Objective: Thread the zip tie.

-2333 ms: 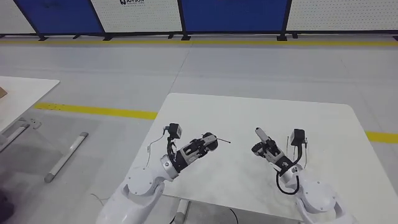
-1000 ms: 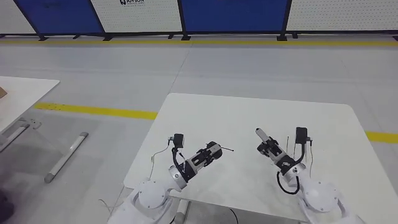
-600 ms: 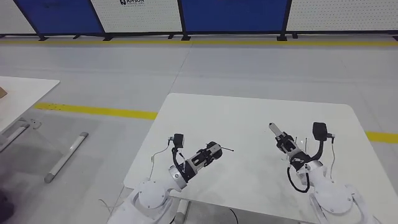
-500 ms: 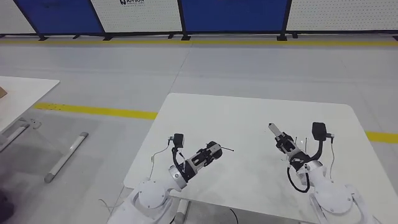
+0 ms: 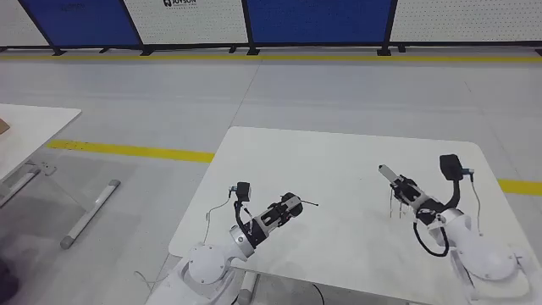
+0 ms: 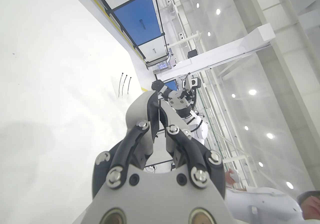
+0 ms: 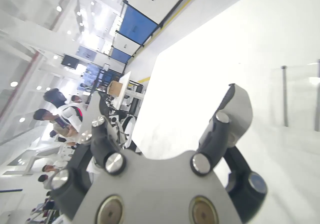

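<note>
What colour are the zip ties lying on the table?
Black. The zip ties show best in the left wrist view.

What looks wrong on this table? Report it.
Nothing stands out. Three spare zip ties lie neatly side by side on the table; the left gripper is shut on one zip tie, and the open right gripper is near the spares.

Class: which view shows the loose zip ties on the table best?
Left wrist view: three zip ties lie side by side, clearly separate. Top view shows them as faint lines; right wrist view, two blurred strips.
</note>
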### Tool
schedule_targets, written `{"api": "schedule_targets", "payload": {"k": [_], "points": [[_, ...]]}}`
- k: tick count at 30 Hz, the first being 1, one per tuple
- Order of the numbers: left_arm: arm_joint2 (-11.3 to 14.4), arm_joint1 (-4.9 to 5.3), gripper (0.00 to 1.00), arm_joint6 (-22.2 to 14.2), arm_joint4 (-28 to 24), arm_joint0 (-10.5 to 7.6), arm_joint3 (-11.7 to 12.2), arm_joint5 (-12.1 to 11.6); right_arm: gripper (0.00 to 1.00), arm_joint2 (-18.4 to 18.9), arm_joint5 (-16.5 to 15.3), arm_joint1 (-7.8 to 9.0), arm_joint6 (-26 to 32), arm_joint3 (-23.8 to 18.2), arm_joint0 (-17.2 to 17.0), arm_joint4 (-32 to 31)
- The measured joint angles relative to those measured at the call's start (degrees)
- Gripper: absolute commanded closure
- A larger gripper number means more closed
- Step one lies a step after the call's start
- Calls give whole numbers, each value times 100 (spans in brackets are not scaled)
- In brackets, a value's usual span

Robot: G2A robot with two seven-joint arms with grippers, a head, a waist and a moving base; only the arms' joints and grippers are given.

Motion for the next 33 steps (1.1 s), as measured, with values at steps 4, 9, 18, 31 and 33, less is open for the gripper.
{"api": "schedule_targets", "payload": {"k": [4,9,18,31,33], "points": [[0,0,100,0,0,0,0,0,0,25,327,92,812,-62,207,-839],[0,0,100,0,0,0,0,0,0,-91,430,152,1464,141,532,-1608],[0,0,100,0,0,0,0,0,0,-101,433,153,1483,151,553,-1651],[0,0,100,0,0,0,0,0,0,692,64,398,3529,302,906,-1898],[0,0,100,0,0,0,0,0,0,763,101,447,3992,310,1012,-2083]]}}
